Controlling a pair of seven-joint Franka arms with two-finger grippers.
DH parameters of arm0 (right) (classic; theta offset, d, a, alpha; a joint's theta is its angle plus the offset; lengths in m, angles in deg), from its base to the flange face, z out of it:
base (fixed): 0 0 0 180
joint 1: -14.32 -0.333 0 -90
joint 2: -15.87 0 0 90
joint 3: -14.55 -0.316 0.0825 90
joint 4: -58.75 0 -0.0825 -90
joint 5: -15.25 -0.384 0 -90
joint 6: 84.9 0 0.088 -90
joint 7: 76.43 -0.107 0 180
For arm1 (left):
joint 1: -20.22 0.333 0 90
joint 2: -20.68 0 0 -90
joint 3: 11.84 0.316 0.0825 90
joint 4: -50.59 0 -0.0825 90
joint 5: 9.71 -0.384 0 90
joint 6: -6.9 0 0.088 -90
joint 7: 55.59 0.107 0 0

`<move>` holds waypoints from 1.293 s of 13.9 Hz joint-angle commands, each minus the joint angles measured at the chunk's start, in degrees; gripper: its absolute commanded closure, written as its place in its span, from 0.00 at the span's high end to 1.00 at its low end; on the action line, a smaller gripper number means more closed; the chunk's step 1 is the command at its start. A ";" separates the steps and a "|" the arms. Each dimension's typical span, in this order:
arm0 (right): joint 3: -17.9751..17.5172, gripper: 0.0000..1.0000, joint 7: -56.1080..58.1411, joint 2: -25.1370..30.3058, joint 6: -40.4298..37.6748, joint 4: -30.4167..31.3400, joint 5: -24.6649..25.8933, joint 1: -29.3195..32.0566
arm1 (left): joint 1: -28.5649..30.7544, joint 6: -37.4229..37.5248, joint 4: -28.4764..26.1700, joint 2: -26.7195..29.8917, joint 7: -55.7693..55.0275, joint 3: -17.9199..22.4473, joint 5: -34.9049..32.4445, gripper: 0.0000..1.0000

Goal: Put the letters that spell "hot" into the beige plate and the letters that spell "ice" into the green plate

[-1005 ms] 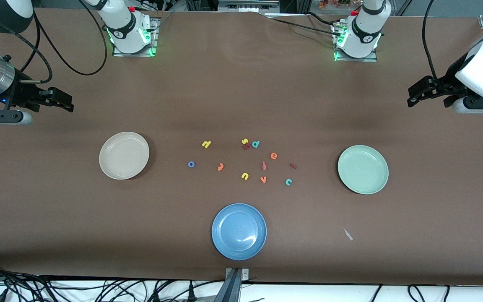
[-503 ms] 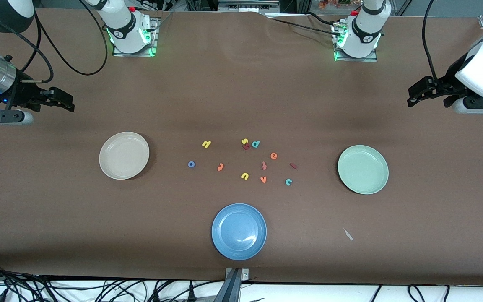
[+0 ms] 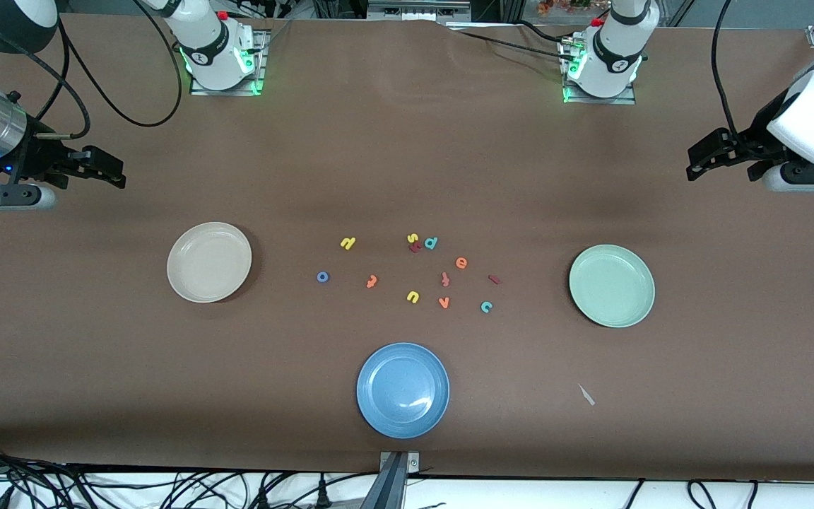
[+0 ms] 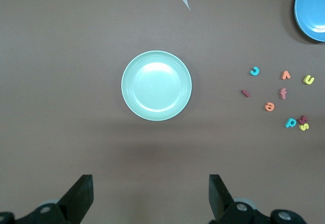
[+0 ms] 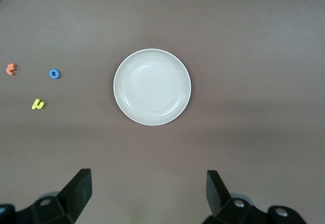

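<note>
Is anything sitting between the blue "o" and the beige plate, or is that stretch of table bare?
Nothing visible stands in the way. The blue "o" lies on bare table, the closest letter to the beige plate, with no letter between them. The orange "t" lies toward the left arm's end from it.

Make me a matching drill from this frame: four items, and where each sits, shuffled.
Items
1. beige plate
2. green plate
3. blue plate
4. blue "o"

Places
A. nearest the front camera, mid-table
B. toward the left arm's end of the table
C. on the table between the beige plate and the other letters
D. toward the right arm's end of the table

Pairs: 1-D, 2-B, 3-A, 4-C
</note>
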State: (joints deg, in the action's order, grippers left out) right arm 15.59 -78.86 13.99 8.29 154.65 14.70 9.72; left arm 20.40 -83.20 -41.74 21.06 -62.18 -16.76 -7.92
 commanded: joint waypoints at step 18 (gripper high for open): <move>0.10 1.00 -1.61 2.58 -4.07 -1.77 -1.13 -0.33 | 0.09 0.19 1.28 -0.55 -0.08 0.00 0.58 1.00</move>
State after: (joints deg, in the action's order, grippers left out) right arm 15.49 -79.87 16.08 5.59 153.81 14.56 9.61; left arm 20.40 -83.20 -41.74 21.05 -62.18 -16.76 -7.92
